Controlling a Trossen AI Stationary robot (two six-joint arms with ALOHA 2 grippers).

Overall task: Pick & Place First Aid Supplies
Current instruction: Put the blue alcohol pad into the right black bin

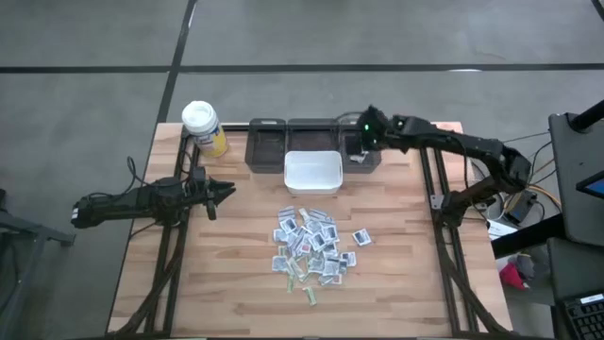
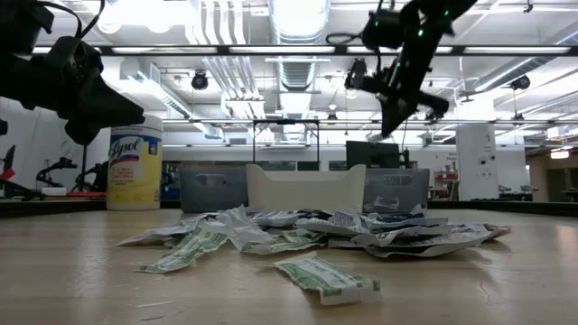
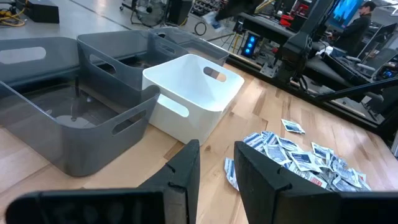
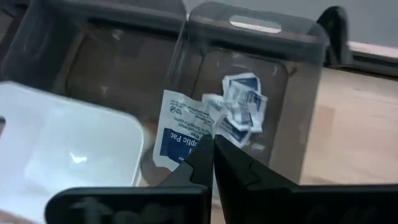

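The first aid supplies point(image 1: 311, 247) lie in a loose heap of small white packets on the wooden table's middle, also in the low view point(image 2: 307, 236). My right gripper point(image 4: 214, 149) is at the far side, over the rightmost grey bin point(image 1: 363, 142), shut on one white packet with blue print point(image 4: 180, 134). More packets point(image 4: 242, 109) show past the fingertips, apparently on that bin's floor. My left gripper point(image 3: 216, 165) waits open at the table's left point(image 1: 225, 192), touching nothing. My right gripper pinches the white and blue packet by one edge point(image 4: 204, 138) between its two shut fingertips. The fingers slant down from the table's right side toward the far bins. The packet is lifted clear and sticks out sideways from the fingertips above the grey bin.
Three grey bins point(image 1: 267, 144) stand in a row along the far edge, with a white bin point(image 1: 313, 173) just in front of them. A yellow canister with a white cap point(image 1: 203, 127) stands at the far left. Bare wood lies around the heap.
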